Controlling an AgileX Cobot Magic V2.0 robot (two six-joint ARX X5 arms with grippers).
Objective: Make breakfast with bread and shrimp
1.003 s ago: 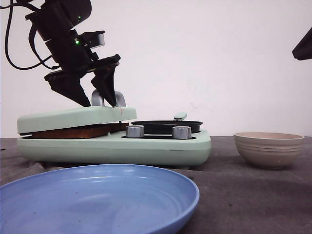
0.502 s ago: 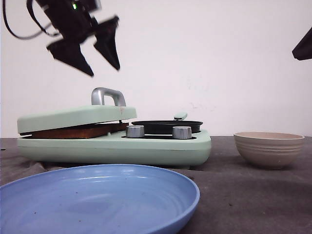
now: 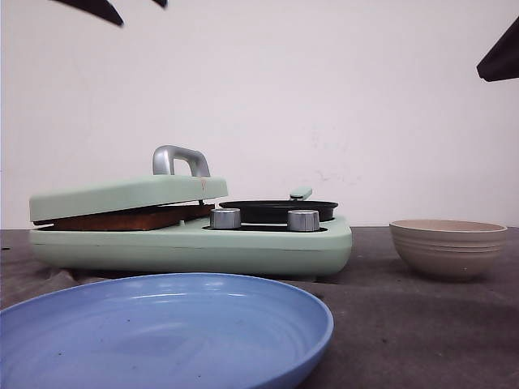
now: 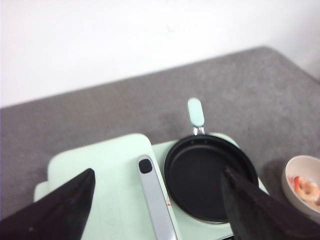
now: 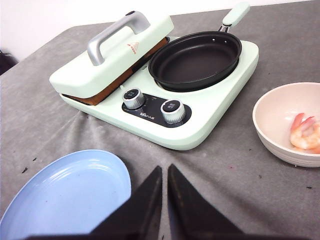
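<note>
The bread shows only as a brown crust edge [image 3: 122, 219] [image 5: 122, 75] pressed under the shut mint-green lid [image 3: 122, 194] of the cooker. The shrimp [image 5: 306, 134] [image 4: 306, 188] lies in the beige bowl [image 3: 448, 247]. My left gripper [image 4: 157, 171] hangs open and empty high above the lid's silver handle [image 4: 156, 200]; only its fingertips [image 3: 101, 8] show at the top of the front view. My right gripper [image 5: 164, 170] is shut on nothing, high over the mat between the blue plate [image 5: 65, 195] and the bowl [image 5: 272, 107].
An empty black pan [image 5: 195, 60] [image 4: 210, 175] sits on the cooker's right half, its mint handle [image 4: 196, 111] pointing away. Two silver knobs [image 5: 172, 111] face the front. The blue plate [image 3: 162, 324] lies nearest the front edge. A grey mat [image 5: 240, 190] covers the table.
My left gripper has risen from beside the lid's handle to almost out of the front view's top. The lid stays down on the bread. The right arm has barely moved.
</note>
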